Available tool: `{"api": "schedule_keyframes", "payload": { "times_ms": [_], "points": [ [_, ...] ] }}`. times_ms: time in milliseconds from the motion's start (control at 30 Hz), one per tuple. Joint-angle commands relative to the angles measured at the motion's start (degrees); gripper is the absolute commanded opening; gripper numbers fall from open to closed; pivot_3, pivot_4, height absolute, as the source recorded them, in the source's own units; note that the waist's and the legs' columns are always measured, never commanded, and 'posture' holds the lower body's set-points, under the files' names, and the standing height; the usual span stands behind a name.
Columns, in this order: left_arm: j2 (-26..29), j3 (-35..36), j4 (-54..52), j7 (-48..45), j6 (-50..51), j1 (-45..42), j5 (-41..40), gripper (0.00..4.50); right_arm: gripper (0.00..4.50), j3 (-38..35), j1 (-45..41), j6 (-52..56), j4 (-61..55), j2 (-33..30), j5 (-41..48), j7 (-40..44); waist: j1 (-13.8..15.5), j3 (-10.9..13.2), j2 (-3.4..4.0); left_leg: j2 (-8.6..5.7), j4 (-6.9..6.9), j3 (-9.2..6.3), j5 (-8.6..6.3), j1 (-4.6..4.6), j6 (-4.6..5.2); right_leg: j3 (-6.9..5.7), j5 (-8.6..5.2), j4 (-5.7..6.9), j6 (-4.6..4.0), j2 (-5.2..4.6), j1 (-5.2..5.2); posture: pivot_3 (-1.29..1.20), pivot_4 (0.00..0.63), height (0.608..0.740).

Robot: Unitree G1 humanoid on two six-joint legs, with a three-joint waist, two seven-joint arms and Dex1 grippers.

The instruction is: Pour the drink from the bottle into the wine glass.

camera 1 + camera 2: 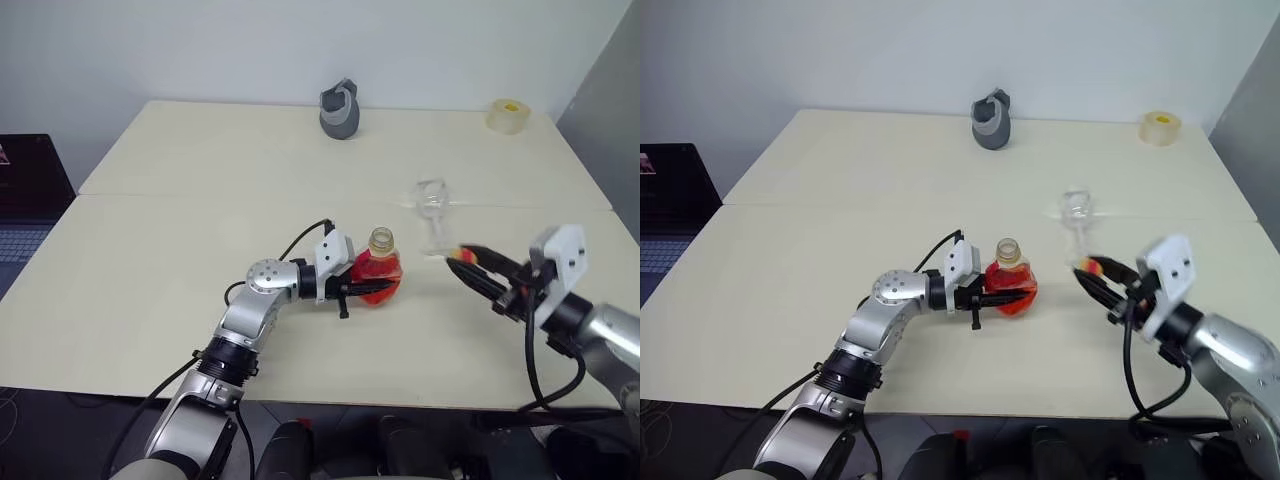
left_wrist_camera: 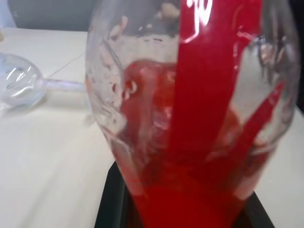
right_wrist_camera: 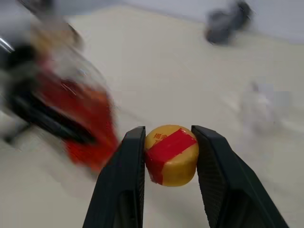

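1. Bottle [image 1: 379, 272] stands upright near the middle of the cream table [image 1: 180, 250], neck open, cap off. The red-orange drink [image 1: 376, 271] fills its rounded lower body.
2. Left gripper [image 1: 377, 289] reaches in from the robot's left, roughly level, its black fingers clamped tight on the bottle's body.
3. Left wrist view: bottle wall with red label strip [image 2: 211, 90] close against the camera; liquid pooled low.
4. Right gripper [image 3: 169, 156] pinches the yellow-and-red cap [image 3: 171, 154] between its two fingers; the cap sits squarely between the pads, touching both.
5. In the head views the right gripper hovers above the table to the right of the bottle, apart from it, fingertips pointing toward the bottle.
6. Wine glass [image 1: 433, 215] lies on its side behind and to the right of the bottle, just beyond the right gripper's tips; contents cannot be made out.
7. Dark grey jug [image 1: 340, 110] at the far edge; tape roll [image 1: 509, 115] at the far right corner.
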Motion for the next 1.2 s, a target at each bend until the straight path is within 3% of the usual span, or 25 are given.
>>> {"api": "schedule_keyframes", "payload": {
  "times_ms": [33,233,567,833,933,1200],
  "points": [
    [-0.2,-0.6,-2.9,-1.8,-0.1,-1.6,-1.4,0.74,1.19,3.3,0.1,-8.0,8.0,2.1,-9.2,-1.9,-0.3,0.0,0.06,0.00,0.00,0.08,0.00,0.07,0.00,0.09,0.00,0.04,0.00,0.00,0.00,0.00,0.150,0.740],
    [-0.2,-0.5,-2.9,-2.2,0.1,-2.0,-1.2,0.74,1.19,5.1,-0.4,-13.6,16.8,6.3,-13.8,-1.7,-0.5,0.0,0.09,0.12,-0.11,0.37,0.00,0.27,0.00,0.31,-0.02,0.05,0.00,0.12,0.00,0.00,0.150,0.740],
    [0.0,0.0,-2.9,-0.9,-0.1,-1.5,-0.9,0.74,4.50,2.1,3.9,-9.7,14.8,4.5,-9.6,4.8,-0.3,0.0,0.09,0.09,-0.09,0.36,0.00,0.25,0.00,0.30,-0.02,0.03,0.01,0.10,0.04,0.00,0.150,0.740],
    [0.1,4.4,0.7,7.3,-2.5,-1.3,0.5,0.74,4.50,-3.9,4.8,-3.0,2.7,-2.4,-2.0,10.0,-0.4,0.0,0.09,0.07,-0.06,0.35,-0.01,0.25,0.00,0.34,-0.02,0.03,0.02,0.10,0.05,0.00,0.150,0.740],
    [-0.1,8.7,3.8,14.9,-4.7,-1.0,1.6,0.74,4.50,2.9,-3.4,1.5,-4.9,-5.6,0.5,10.8,-1.0,0.0,0.10,0.14,-0.08,0.28,-0.01,0.33,0.01,0.39,-0.02,0.07,0.03,0.11,0.04,0.00,0.150,0.740],
    [0.9,16.2,14.5,29.2,-11.4,-2.9,4.7,0.74,4.50,22.8,-27.7,3.5,0.4,1.4,-6.5,8.3,0.0,0.1,-0.08,0.04,-0.04,0.01,0.00,0.08,-0.01,0.10,0.14,0.00,-0.24,-0.01,-0.02,0.00,0.150,0.740]
  ]
}}
